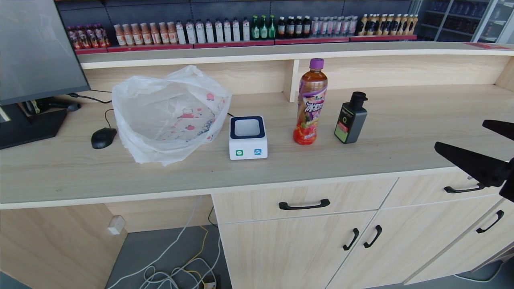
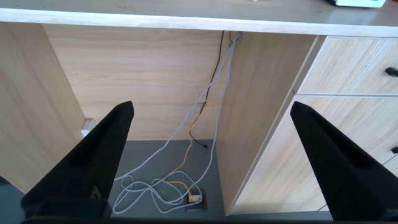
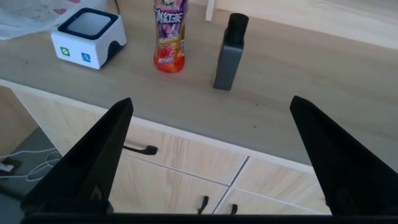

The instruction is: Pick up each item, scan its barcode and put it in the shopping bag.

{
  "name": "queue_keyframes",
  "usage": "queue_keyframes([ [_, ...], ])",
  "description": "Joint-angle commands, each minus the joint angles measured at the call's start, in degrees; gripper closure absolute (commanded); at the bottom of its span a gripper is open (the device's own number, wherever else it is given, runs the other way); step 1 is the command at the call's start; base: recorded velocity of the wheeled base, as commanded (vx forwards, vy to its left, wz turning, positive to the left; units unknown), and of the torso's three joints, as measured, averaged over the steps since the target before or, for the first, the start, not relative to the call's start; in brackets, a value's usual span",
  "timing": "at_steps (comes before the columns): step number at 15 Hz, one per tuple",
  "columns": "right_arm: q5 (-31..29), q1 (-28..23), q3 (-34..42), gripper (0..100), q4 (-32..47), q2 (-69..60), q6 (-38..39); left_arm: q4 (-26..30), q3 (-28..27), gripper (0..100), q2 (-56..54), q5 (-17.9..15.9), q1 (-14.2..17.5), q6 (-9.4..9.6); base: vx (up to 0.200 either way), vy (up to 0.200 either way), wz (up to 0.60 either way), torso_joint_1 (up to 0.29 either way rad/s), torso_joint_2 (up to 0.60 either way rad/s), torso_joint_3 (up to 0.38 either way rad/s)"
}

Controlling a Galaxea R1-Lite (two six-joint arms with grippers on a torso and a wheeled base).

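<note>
Flanking one scanner point(image 1: 247, 137): one bag point(image 1: 168, 116), orange bottle point(image 1: 310, 104), black bottle point(image 1: 351, 120).

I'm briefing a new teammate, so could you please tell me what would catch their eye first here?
The orange drink bottle stands upright on the counter, a dark grey bottle to its right. Left of them sit the white scanner box and the open shopping bag, while the right gripper hovers open near the counter's front edge.
</note>
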Motion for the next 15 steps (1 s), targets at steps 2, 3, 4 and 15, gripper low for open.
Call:
queue_keyframes([
  [2, -0.5, 0.2, -2.82, 0, -0.38, 4.93, 0.05, 0.0, 0.0, 0, 0.0, 0.0, -0.09, -0.02, 0.0, 0.0, 0.0, 0.0, 0.0, 0.0],
  [3, -0.5, 0.29, -4.23, 0, -0.47, 6.25, 0.05, 0.0, 0.0, 0, 0.0, 0.0, -0.09, -0.02, 0.0, 0.0, 0.0, 0.0, 0.0, 0.0],
  [4, -0.5, 0.82, -5.63, 0, -0.47, 7.39, 0.05, 0.0, 0.0, 0, 0.0, 0.0, 0.0, -0.02, 0.0, 0.0, 0.0, 0.0, 0.0, 0.0],
  [15, -0.85, 6.97, -23.83, 0, -16.46, 30.33, 0.14, 0.0, 0.0, 0, 0.0, 0.0, 0.0, -0.02, 0.0, 0.0, 0.0, 0.0, 0.0, 0.0],
])
